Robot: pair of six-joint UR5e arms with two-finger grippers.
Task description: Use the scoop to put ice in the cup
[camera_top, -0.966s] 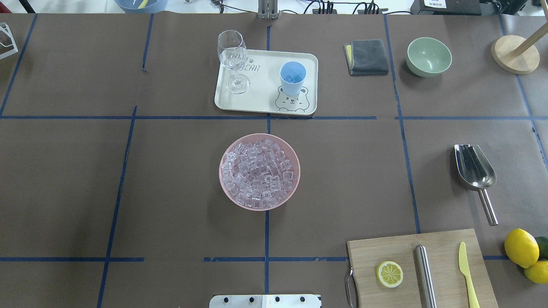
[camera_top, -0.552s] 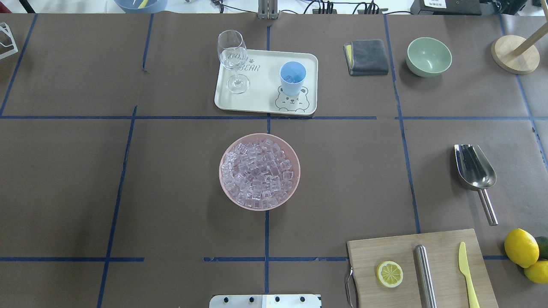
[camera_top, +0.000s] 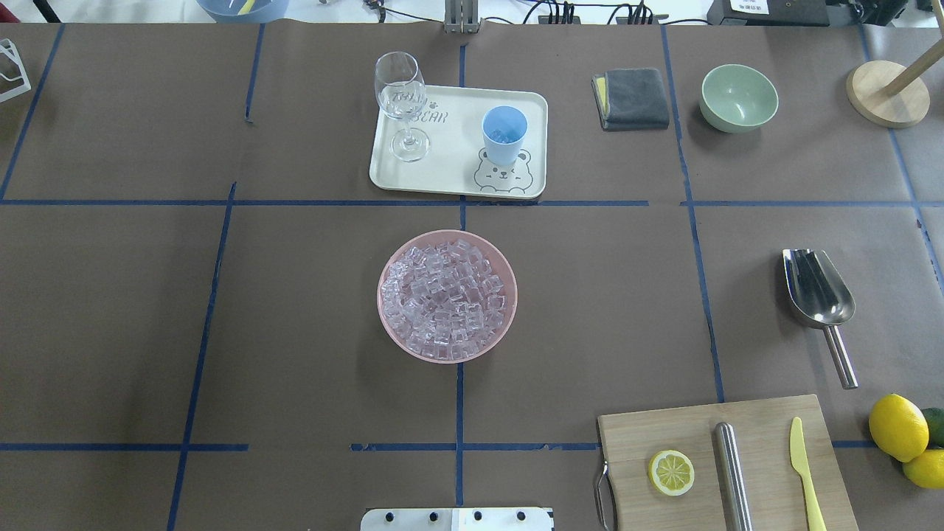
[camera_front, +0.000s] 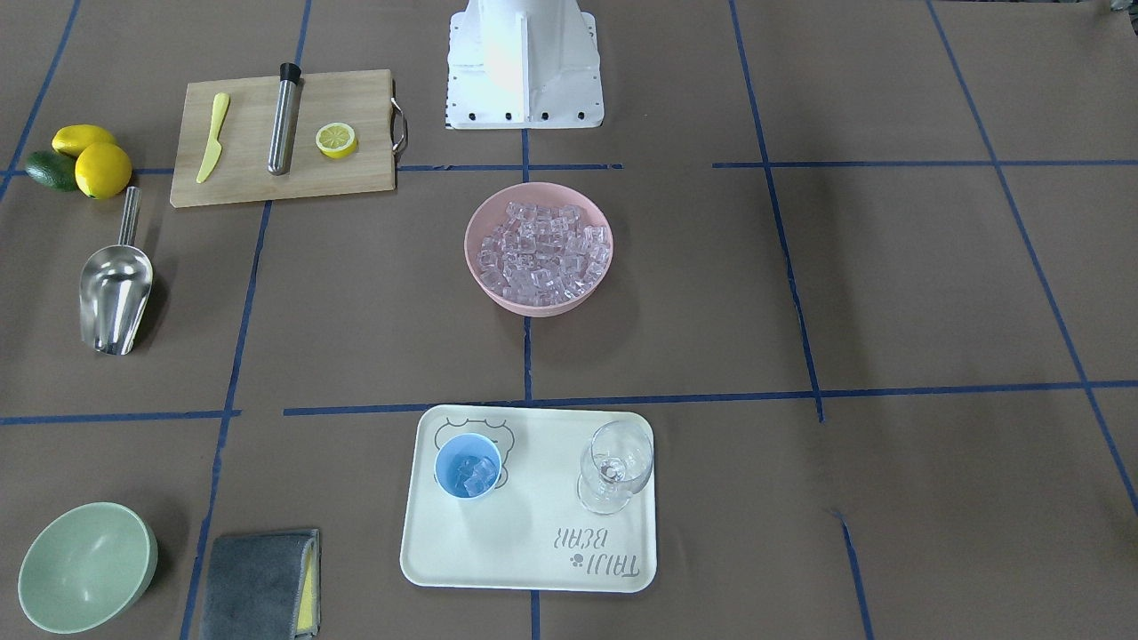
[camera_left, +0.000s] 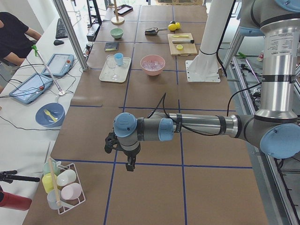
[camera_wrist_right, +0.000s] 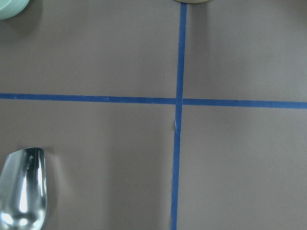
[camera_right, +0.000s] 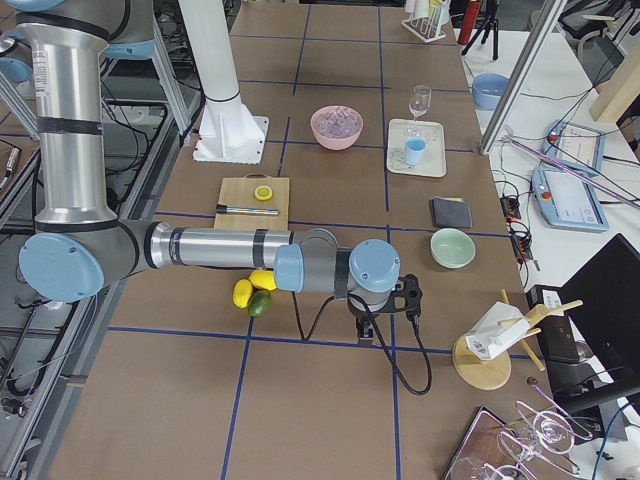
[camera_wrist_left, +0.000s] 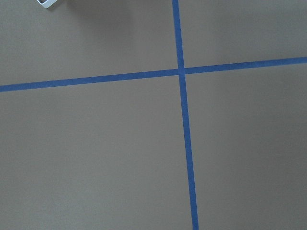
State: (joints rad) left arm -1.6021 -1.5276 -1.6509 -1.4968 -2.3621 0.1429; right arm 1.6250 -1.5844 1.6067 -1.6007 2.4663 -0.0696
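The ice (camera_top: 446,299) fills a pink bowl (camera_top: 385,274) at the table's middle. On the cream tray stands the light-blue cup (camera_top: 504,135) with a few cubes inside (camera_front: 471,473). The steel scoop (camera_top: 818,291) lies flat on the table at the overhead view's right, handle toward the robot; its trough tip shows in the right wrist view (camera_wrist_right: 23,191). My left gripper (camera_left: 130,164) hangs over bare table far off to the left, seen only in the left side view; open or shut I cannot tell. My right gripper (camera_right: 367,330) hovers beyond the scoop, seen only in the right side view; cannot tell.
On the cream tray (camera_top: 442,173) also stands a wine glass (camera_top: 402,103). A grey cloth (camera_top: 631,98) and green bowl (camera_top: 738,97) sit at the back right. A cutting board (camera_top: 686,431) holds a lemon half, steel tube and yellow knife; lemons (camera_top: 897,428) lie beside it.
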